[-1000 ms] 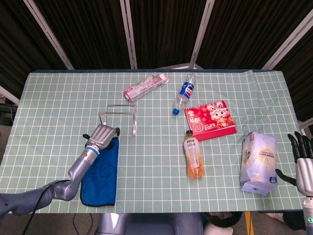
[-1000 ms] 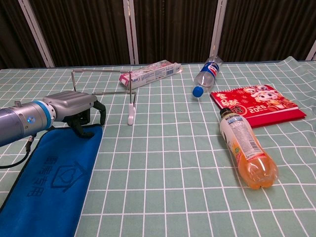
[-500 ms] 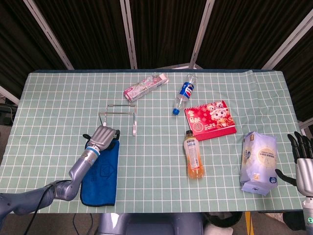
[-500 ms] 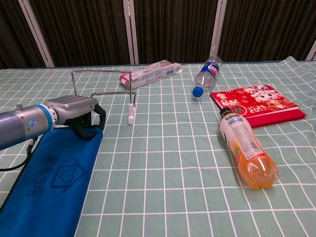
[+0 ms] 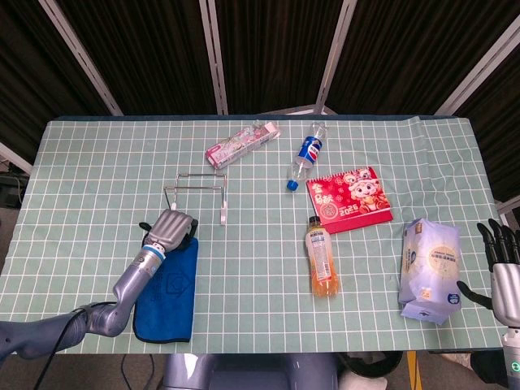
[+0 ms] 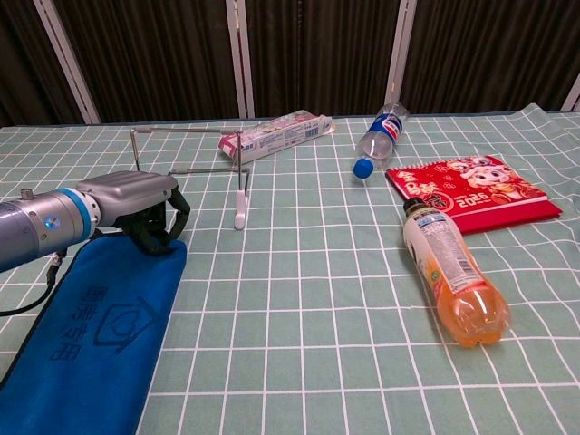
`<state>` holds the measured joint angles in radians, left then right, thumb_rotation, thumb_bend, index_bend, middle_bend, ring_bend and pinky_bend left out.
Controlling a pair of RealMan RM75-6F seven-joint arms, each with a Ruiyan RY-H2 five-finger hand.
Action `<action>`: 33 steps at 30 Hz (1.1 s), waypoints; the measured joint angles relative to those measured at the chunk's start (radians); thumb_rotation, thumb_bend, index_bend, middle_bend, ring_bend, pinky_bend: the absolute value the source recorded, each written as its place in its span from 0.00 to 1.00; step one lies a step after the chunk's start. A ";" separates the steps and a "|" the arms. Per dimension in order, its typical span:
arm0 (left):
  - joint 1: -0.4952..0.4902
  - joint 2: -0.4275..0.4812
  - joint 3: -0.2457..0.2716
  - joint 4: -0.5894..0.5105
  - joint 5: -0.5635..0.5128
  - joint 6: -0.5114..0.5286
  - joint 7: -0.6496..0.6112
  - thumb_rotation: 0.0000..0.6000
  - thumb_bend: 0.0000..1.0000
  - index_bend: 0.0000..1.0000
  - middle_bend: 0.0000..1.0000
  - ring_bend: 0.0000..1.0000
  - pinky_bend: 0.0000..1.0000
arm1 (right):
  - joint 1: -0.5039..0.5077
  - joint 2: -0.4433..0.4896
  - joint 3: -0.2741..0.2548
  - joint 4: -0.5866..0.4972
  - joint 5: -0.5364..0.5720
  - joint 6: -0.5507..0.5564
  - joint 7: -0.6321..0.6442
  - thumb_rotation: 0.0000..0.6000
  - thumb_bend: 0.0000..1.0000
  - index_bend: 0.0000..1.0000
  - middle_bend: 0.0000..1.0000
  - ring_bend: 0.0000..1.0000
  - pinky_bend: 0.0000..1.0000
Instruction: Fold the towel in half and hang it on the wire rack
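A blue towel (image 5: pixel 169 286) (image 6: pixel 91 326) lies as a long strip at the table's front left. My left hand (image 5: pixel 169 229) (image 6: pixel 136 201) rests on its far end, fingers (image 6: pixel 166 222) curled down over the far edge and gripping it. The wire rack (image 5: pixel 200 190) (image 6: pixel 194 169) stands just beyond and to the right of that hand, apart from it, with nothing hanging on it. My right hand (image 5: pixel 504 268) hovers at the table's right edge with its fingers spread and nothing in it. The chest view does not show it.
An orange drink bottle (image 5: pixel 322 256) (image 6: pixel 451 272), a red calendar (image 5: pixel 349 199) (image 6: pixel 471 192), a blue-capped bottle (image 5: pixel 305 156) (image 6: pixel 376 140) and a pink box (image 5: pixel 241 144) (image 6: pixel 272 138) lie mid-table. A white tissue pack (image 5: pixel 429 268) sits beside my right hand.
My left hand has drawn back slightly toward me, and the towel's far edge has shifted with it. The right hand has not moved.
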<state>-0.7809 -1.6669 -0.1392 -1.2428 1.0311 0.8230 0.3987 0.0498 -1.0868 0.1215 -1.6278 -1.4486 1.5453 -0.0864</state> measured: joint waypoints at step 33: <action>0.021 0.397 -0.132 -0.726 -0.023 0.451 0.486 1.00 0.75 0.93 1.00 1.00 1.00 | -0.014 0.025 -0.001 -0.016 -0.023 0.029 0.045 1.00 0.00 0.00 0.00 0.00 0.00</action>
<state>-0.7601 -1.2695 -0.2708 -1.9686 1.0083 1.2739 0.8844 0.0355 -1.0618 0.1209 -1.6440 -1.4719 1.5744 -0.0418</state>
